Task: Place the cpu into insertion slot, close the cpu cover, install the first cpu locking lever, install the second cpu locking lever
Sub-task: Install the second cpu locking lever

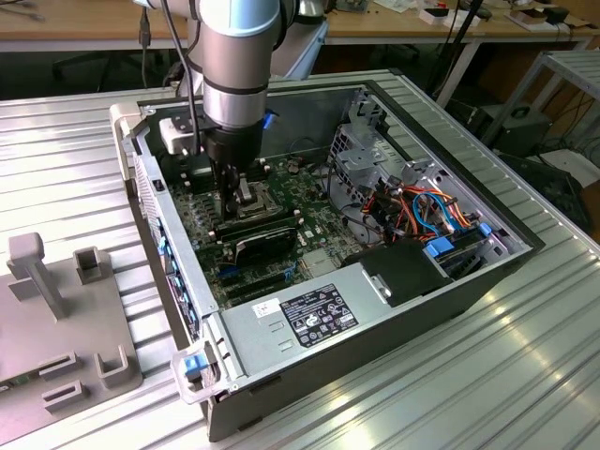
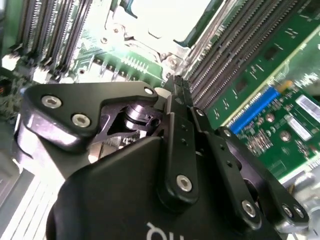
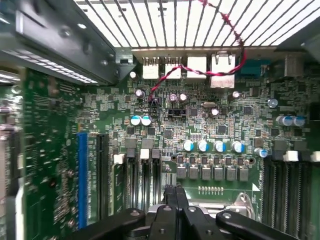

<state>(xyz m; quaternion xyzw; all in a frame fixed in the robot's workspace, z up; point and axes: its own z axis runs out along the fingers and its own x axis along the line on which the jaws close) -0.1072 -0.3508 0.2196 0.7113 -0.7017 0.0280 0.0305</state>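
Pincer down at the socket inside the open PC case

The arm (image 1: pixel 239 56) reaches straight down into the case (image 1: pixel 450 281) on the ribbed desk (image 1: pixel 75 141), so the pincer (image 1: pixel 234 192) stands over the cpu cover (image 1: pixel 251 195) near the middle of the green board (image 1: pixel 202 220), likely to work at the socket from above. In the second wrist view its fingers (image 2: pixel 181 102) look drawn together with nothing visibly between them, tips just beside the bright metal cover (image 2: pixel 165 22) between the memory slots (image 2: pixel 235 50). I cannot tell whether the cpu sits under the cover.
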